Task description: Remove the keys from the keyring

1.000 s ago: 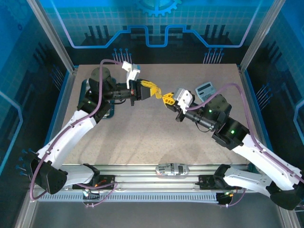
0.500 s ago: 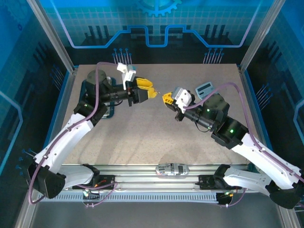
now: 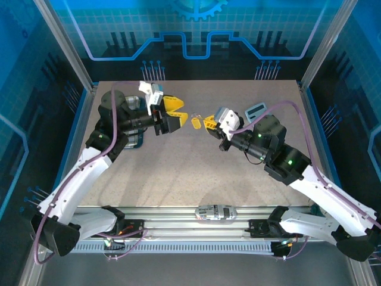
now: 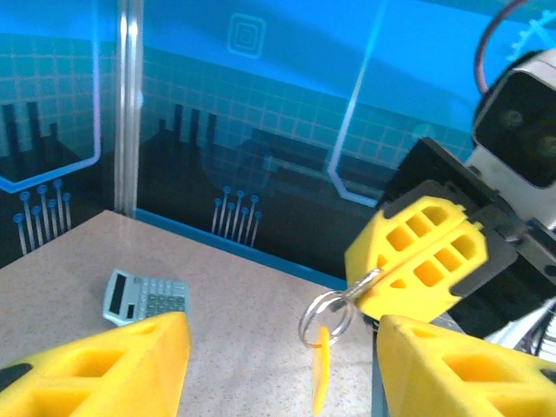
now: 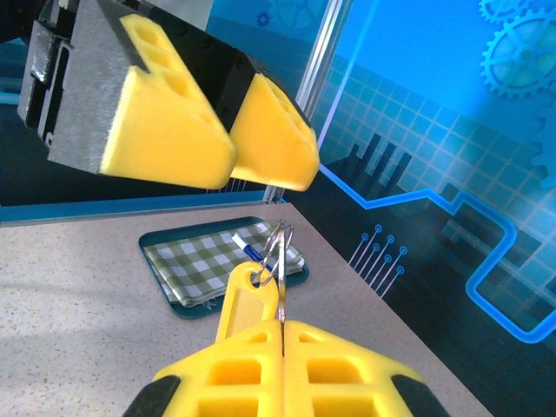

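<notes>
The right pincer (image 3: 209,123) is clenched on the keyring (image 4: 323,334), nipping the edge of its thin steel split ring at the fingertips, so the yellow tag dangles freely below, well above the bench (image 3: 178,173) and about midway between the two arms. The left pincer (image 3: 180,115) is released, its yellow fingers (image 4: 113,369) spread wide with nothing between them. Whether a key hangs on the ring is too small to tell. I judge the whole bundle to be very light. The ring is stiff, springy and slick, likely to twist or slip out of soft pads if pulled sideways, and the tag will swing at any nudge. The best hold for the free pincer is probably the ring's side opposite the existing grip, drawing along the coil rather than straight away from it. Compared with a second ago, the left pincer was then clamped and close to the right one. It has since drawn back toward its own side and opened, leaving a clear gap where the tag now hangs. The right pincer has held its grip and barely shifted
</notes>
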Tool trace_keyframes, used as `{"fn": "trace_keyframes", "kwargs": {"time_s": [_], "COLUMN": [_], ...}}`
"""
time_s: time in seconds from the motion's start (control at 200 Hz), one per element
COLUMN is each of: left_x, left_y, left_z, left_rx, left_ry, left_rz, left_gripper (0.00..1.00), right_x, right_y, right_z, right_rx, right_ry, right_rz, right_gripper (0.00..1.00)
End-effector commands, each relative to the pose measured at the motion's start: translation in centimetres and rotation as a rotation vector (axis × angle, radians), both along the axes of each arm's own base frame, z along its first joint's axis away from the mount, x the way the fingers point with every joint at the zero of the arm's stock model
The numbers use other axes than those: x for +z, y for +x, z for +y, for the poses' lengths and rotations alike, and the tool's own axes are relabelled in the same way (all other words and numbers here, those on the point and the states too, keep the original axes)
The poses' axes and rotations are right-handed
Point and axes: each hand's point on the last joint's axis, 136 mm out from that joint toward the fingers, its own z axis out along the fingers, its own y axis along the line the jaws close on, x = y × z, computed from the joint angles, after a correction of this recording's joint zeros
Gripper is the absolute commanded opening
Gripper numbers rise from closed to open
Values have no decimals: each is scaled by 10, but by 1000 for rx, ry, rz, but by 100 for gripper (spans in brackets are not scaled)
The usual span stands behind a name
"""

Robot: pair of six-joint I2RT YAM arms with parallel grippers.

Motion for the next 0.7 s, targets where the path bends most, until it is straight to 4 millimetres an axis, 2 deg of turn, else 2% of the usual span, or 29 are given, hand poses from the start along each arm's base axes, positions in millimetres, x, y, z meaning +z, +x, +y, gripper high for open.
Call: {"fn": "trace_keyframes", "kwargs": {"time_s": [0.0,0.145,0.41,0.691], "left_x": [9,6,-1,1], "left_y": [-13,-9,-17,-18], "left_z": [-7,-11,-20,-27], "left_rx": [-117,-147,-227,-286], "left_ry": [35,55,83,80], "left_rz": [-33,-17,4,27], "left_gripper": [59,59,70,69], "right_x": [19,19,19,18], "right_y": [-2,-2,-1,-3], "right_z": [-3,-2,-2,0], "right_rx": [6,15,19,41], "right_ry": [44,45,45,50], "right_rz": [-13,-11,-5,5], "right_gripper": [0,0,0,0]}}
